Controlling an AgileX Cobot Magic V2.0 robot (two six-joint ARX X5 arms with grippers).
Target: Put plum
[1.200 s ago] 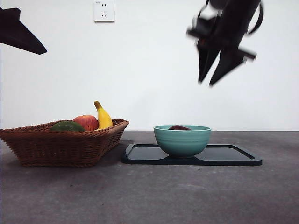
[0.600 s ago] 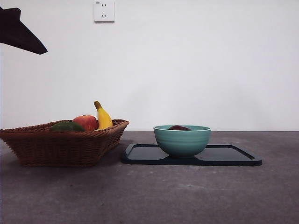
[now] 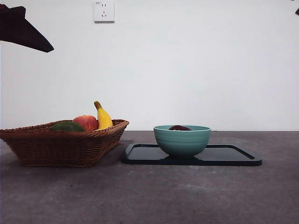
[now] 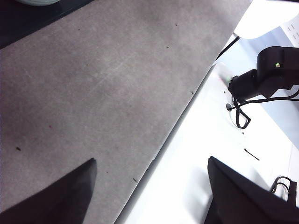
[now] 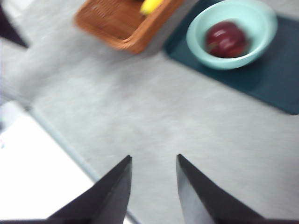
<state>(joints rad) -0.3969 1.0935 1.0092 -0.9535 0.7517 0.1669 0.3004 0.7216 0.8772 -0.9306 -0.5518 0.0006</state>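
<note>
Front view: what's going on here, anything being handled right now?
Nothing is being handled. The plum lies in the teal bowl, which stands on the dark tray. The right gripper is high above the table, jaws open and empty, looking down on bowl and basket. The left gripper waits off to the side over the table's edge, open, holding nothing. The apple, banana and green fruit sit in the basket.

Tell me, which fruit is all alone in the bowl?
The plum, dark maroon and glossy, lies alone in the teal bowl. The apple, banana and green fruit share the wicker basket.
</note>
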